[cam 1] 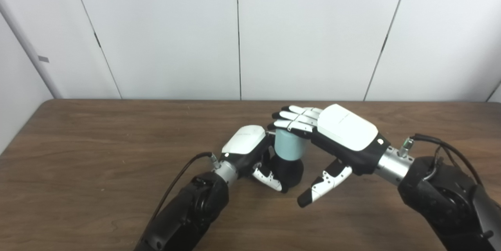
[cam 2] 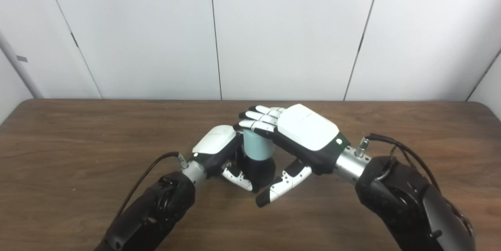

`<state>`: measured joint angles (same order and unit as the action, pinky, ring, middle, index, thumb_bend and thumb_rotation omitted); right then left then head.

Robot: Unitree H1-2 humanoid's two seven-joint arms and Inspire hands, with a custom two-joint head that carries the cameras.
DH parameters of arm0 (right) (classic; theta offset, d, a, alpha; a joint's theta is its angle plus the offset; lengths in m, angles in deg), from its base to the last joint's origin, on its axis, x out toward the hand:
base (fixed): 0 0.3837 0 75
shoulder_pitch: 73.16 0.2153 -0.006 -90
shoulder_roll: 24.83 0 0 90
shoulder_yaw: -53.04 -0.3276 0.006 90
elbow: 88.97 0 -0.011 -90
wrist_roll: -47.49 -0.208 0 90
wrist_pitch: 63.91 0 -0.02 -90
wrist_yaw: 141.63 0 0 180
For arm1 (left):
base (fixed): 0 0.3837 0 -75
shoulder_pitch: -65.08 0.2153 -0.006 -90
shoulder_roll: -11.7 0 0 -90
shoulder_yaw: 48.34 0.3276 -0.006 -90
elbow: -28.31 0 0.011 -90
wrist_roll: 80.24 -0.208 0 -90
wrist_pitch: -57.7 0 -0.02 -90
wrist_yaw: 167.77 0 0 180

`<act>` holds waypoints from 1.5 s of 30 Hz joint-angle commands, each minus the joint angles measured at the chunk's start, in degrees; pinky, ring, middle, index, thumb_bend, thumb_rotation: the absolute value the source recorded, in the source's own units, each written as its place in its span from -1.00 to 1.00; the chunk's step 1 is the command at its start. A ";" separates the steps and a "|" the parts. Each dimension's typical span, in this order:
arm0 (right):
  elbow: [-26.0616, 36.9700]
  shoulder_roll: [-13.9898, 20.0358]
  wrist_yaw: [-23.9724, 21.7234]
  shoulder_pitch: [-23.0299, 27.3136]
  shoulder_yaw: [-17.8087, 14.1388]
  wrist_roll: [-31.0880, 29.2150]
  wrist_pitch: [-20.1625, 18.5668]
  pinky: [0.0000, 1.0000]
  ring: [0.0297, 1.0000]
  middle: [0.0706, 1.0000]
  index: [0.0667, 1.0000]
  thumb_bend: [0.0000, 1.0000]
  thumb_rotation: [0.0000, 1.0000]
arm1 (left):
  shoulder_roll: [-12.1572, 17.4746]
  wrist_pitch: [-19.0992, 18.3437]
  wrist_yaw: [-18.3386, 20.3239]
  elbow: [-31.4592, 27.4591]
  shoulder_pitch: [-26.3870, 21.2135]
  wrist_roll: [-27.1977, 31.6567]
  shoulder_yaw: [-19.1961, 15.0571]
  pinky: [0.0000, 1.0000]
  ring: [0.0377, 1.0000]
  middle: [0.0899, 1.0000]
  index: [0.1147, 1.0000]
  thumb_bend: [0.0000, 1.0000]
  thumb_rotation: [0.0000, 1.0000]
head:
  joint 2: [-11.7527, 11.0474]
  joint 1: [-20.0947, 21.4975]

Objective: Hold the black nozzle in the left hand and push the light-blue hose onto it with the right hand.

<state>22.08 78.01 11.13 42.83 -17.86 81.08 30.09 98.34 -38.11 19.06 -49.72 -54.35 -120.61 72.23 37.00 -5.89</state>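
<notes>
A: Where are your hands on the wooden table?

B: Your left hand is wrapped around the black nozzle, which stands upright. The light-blue hose sits on top of it. Your right hand lies flat over the hose end, fingers straight, thumb hanging clear, gripping nothing.

A: How will it handle?

B: The hose looks light and slightly pliable, so press squarely from above; grip the nozzle low, since its smooth black body could slip
</notes>
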 commanded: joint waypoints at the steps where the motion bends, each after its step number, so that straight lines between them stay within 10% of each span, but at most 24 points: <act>1: -0.98 1.15 -5.59 -1.31 2.36 -2.20 -0.40 0.71 0.75 0.76 0.72 0.45 0.73 | 2.45 -1.89 3.20 1.78 1.78 -2.19 0.63 -0.24 -0.23 -0.17 -0.18 0.05 -1.00 | 0.13 0.05; 13: -1.75 2.50 -3.85 1.17 3.07 -4.60 1.79 0.68 0.65 0.69 0.66 0.43 0.67 | 2.74 -1.78 3.79 1.50 1.89 -1.81 0.34 -0.29 -0.27 -0.21 -0.17 0.05 -1.00 | 0.55 -0.10; 23: -1.03 -0.02 -5.24 0.63 2.72 7.29 -7.37 0.71 0.80 0.80 0.76 0.34 0.54 | 2.74 -1.45 4.03 1.93 1.63 -2.01 0.38 -0.18 -0.20 -0.14 -0.19 0.05 -1.00 | 0.69 0.39; 39: 0.75 0.24 -6.99 0.71 1.59 7.24 -8.46 0.76 0.83 0.83 0.77 0.32 0.46 | 2.75 -1.46 4.38 1.52 1.67 -2.13 0.46 -0.22 -0.20 -0.15 -0.18 0.05 -1.00 | 1.12 0.37; 45: 2.60 0.12 -0.70 -2.18 -0.52 3.26 -0.93 0.76 0.81 0.78 0.71 0.24 0.45 | 2.74 -1.71 4.33 1.72 1.52 -2.13 0.34 -0.25 -0.23 -0.14 -0.19 0.05 -1.00 | 1.16 0.22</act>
<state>24.27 76.87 10.46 41.78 -18.17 85.77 26.58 98.70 -37.93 20.46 -50.31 -54.53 -120.60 71.98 38.14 -5.63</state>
